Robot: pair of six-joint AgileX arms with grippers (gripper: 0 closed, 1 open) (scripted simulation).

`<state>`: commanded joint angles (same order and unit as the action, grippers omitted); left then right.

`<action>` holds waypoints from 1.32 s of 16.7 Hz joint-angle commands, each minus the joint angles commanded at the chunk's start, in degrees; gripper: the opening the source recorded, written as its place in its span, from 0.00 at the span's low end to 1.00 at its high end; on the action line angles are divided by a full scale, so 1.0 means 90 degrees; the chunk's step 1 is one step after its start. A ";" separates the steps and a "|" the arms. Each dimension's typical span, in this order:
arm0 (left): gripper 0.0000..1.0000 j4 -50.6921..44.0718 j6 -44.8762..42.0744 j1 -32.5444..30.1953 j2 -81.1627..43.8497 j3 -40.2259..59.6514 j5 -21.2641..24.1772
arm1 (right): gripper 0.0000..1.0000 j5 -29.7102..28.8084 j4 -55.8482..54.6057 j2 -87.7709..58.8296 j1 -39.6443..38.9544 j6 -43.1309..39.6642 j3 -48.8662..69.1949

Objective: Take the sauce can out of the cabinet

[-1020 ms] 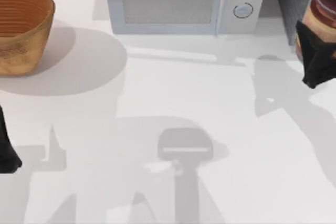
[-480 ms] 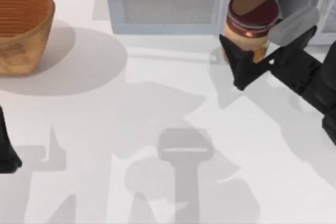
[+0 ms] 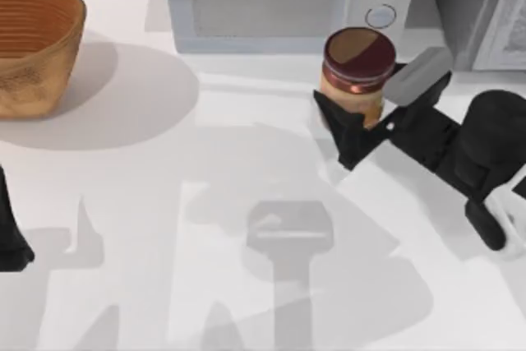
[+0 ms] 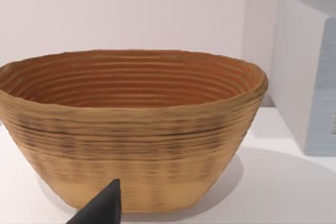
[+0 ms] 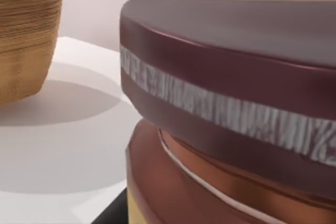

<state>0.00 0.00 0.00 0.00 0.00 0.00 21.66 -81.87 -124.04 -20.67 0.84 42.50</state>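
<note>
Sauce can (image 3: 357, 70) stands clamped in the right gripper (image 3: 355, 117), just before the microwave (image 3: 283, 2); cabinet (image 3: 477, 6) beside it. Left gripper (image 3: 12, 240) parked, finger state untellable.

My right arm reaches in from the worktop's right side toward the middle rear, its right claw (image 3: 352, 121) clamped around the sauce can (image 3: 356, 74). My left arm sits parked at the left edge, low in the top view.

Right arm (image 3: 460, 141) rendered in matte black blocky links, grey slab-shaped housing (image 3: 417, 76) mounted above black pointed pincer fingers (image 3: 333, 117), rounded black joint cap (image 3: 493, 121)
</note>
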 joint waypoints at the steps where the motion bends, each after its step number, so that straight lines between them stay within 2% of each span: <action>1: 1.00 0.0000 0.0000 0.0000 0.0000 0.0000 0.0000 | 0.00 0.0000 0.0000 0.0000 0.0000 0.0000 0.0000; 7: 1.00 0.0000 0.0000 0.0000 0.0000 0.0000 0.0000 | 0.00 -0.0016 0.0029 -0.0052 -0.0009 0.0005 0.0071; 16: 1.00 0.0000 0.0000 0.0000 0.0000 0.0000 0.0000 | 0.00 -0.0368 0.0414 -0.1188 -0.0353 -0.0015 0.1596; 21: 1.00 0.0000 0.0000 0.0000 0.0000 0.0000 0.0000 | 0.00 -0.0387 0.0437 -0.1249 -0.0372 -0.0016 0.1677; 22: 1.00 0.0000 0.0000 0.0000 0.0000 0.0000 0.0000 | 0.08 -0.0387 0.0437 -0.1249 -0.0372 -0.0016 0.1677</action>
<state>0.00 0.00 0.00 0.00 0.00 0.00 18.18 -77.93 -135.28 -24.01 0.70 57.59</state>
